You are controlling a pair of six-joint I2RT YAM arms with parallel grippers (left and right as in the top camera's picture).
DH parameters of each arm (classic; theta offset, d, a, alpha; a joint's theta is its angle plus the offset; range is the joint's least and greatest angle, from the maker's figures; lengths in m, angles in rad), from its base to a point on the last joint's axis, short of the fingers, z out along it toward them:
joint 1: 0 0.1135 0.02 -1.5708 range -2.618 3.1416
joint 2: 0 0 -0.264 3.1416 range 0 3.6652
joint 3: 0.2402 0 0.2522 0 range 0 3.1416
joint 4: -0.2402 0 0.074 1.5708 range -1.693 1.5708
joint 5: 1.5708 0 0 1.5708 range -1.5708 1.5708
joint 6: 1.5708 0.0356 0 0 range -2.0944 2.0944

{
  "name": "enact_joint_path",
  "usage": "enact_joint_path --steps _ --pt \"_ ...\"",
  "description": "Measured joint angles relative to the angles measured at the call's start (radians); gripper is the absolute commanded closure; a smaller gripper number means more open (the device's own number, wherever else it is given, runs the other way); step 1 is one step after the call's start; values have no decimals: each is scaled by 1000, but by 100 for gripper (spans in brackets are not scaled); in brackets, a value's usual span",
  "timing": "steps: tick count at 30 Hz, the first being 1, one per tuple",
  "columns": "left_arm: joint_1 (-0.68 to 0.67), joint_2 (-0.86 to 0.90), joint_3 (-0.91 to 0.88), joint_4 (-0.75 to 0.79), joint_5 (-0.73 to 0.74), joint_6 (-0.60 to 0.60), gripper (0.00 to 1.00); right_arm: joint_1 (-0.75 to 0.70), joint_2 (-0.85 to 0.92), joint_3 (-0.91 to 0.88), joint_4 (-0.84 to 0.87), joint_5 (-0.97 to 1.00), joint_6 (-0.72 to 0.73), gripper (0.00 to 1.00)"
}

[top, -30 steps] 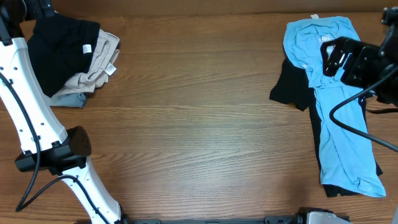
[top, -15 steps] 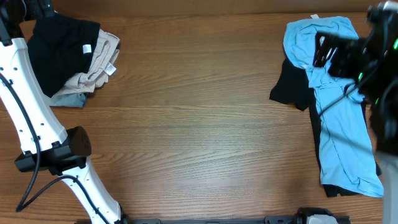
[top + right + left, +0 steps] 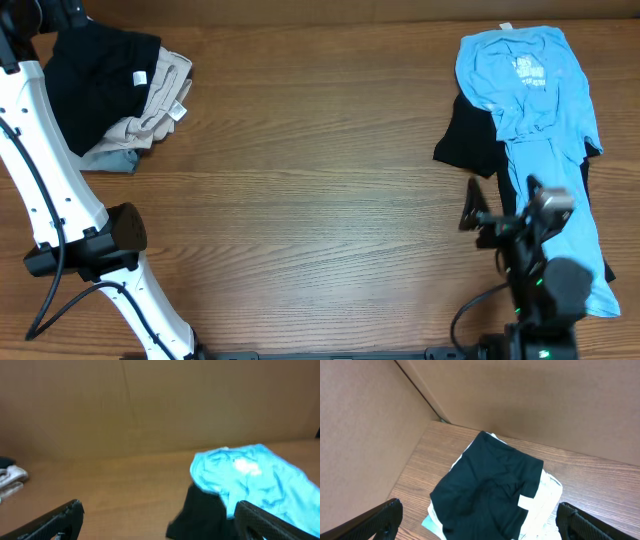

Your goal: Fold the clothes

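Observation:
A light blue T-shirt (image 3: 540,120) lies spread at the right, over a black garment (image 3: 470,140). Both show in the right wrist view, the T-shirt (image 3: 250,475) above the black garment (image 3: 200,510). My right gripper (image 3: 503,203) hovers open and empty at the shirt's near left edge, its fingers wide apart (image 3: 159,506). At the far left a pile holds a black garment (image 3: 95,75) with a white tag (image 3: 139,79), beige pieces (image 3: 160,95) and a pale blue piece (image 3: 110,158). My left gripper (image 3: 479,507) is open and empty above that pile's black garment (image 3: 490,480).
My white left arm (image 3: 40,150) runs along the table's left edge, with a black joint (image 3: 110,235) near the front. A brown wall (image 3: 520,400) stands behind the table. Bare wood tabletop (image 3: 300,200) lies between the two piles.
My right arm has moved from over the T-shirt's upper part to the front right of the table, uncovering the shirt. The left arm and the left pile have not moved.

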Motion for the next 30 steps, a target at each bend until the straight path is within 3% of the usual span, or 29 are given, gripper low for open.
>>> enact_joint_path --steps 4,11,30 --pt "0 0 0 0 0 0 0 0 -120 -153 50 -16 6 0" --pt "0 0 0 0 0 0 0 0 -222 -253 58 -18 16 0" --pt "0 0 0 0 0 0 0 22 -323 -266 6 -21 16 0"
